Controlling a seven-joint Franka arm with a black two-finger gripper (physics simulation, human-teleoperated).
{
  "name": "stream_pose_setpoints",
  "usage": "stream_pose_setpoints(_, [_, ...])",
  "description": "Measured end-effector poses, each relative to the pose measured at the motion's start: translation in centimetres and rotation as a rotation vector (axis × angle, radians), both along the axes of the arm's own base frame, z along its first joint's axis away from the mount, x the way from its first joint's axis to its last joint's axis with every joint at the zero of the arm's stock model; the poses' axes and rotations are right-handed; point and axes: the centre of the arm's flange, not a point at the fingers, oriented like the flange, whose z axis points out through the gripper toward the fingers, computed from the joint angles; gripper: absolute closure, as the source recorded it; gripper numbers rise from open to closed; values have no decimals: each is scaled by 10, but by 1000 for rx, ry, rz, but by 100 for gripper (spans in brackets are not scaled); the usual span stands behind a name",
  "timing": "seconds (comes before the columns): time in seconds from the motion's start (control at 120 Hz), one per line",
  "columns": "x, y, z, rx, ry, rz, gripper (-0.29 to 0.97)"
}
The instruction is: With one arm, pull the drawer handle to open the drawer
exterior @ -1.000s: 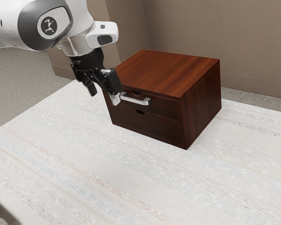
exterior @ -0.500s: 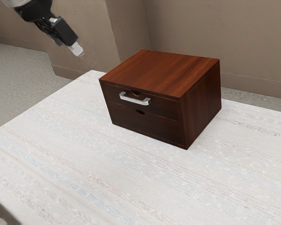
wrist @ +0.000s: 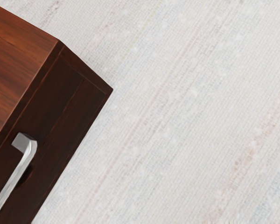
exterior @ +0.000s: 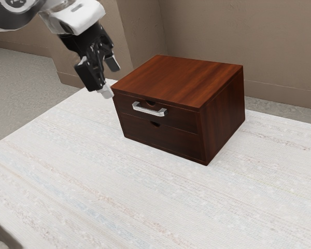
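Hovering above the table (exterior: 145, 202), the gripper (exterior: 108, 78) holds its fingers apart and empty, just beside the cabinet's upper corner.
Near the exterior view's centre, the silver drawer handle (exterior: 149, 109) lies lengthwise along the top drawer (exterior: 181, 118), flush in the wooden cabinet (exterior: 186, 78). In the wrist view one end of the drawer handle (wrist: 15, 172) is cut off.

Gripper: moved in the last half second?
Yes. The gripper has dropped and swung toward the exterior view's right, now close to the upper front corner of the cabinet, short of the handle.
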Motion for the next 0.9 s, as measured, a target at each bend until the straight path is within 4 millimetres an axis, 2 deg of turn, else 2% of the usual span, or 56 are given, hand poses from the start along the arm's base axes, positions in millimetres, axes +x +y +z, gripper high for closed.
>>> stream_pose_setpoints(0.158, [29,7,-35,51,-20,-154,1])
stream_pose_setpoints(0.292, [52,17,-55,95,-46,-258,1])
stream_pose_setpoints(0.35, [67,32,-74,110,-34,-280,2])
stream_pose_setpoints(0.392, [79,51,-94,115,-16,-280,2])
stream_pose_setpoints(0.45, [88,76,-111,111,-12,-279,6])
stream_pose_setpoints(0.525, [97,86,-126,92,-21,-305,14])
stream_pose_setpoints(0.6, [100,96,-133,77,-49,-319,24])
stream_pose_setpoints(0.683, [111,84,-142,74,-85,-365,32])
stream_pose_setpoints(0.817, [120,81,-150,91,-132,-402,39])
stream_pose_setpoints(0.9, [122,91,-154,107,-152,-405,41])
